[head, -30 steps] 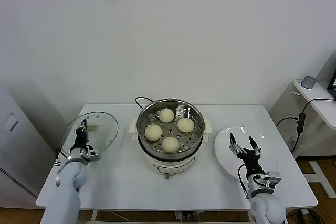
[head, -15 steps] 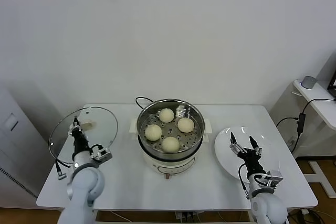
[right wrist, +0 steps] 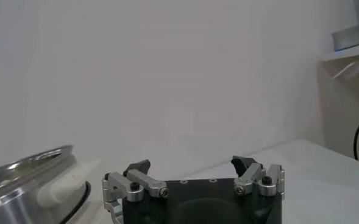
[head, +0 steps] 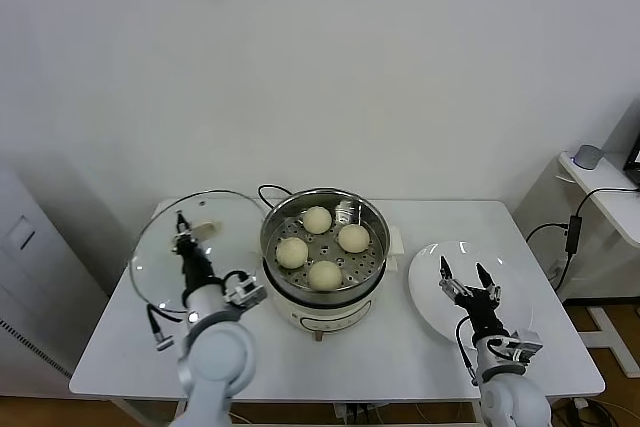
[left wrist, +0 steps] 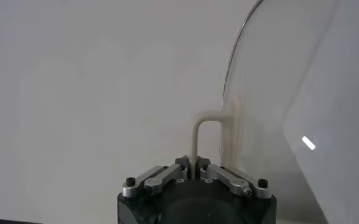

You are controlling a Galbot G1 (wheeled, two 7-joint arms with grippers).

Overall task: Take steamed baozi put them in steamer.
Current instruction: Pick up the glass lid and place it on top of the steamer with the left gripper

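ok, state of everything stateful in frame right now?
steamer: uncovered, four baozi inside
baozi: all on the perforated floor
glass lid: off the pot, held level by its handle
left gripper: shut on the lid handle
right gripper: open, empty, over the plate
plate: empty

1. The left gripper [head: 186, 247] points level, forward, just to the left of the steamer [head: 325, 292], raised above the table.
2. Its jaws are pinched tight on the pale handle [left wrist: 208, 141] of the glass lid [head: 195, 242], which it holds flat beside the steamer's rim.
3. The left forearm reaches in from the near table edge, in front of the steamer and to its left, wrist pointing forward.
4. The right gripper [head: 466, 282] hovers to the right of the steamer, nearer the table's front edge, with fingers spread wide and holding nothing.
5. The right forearm also reaches forward, level, well apart from the steamer.
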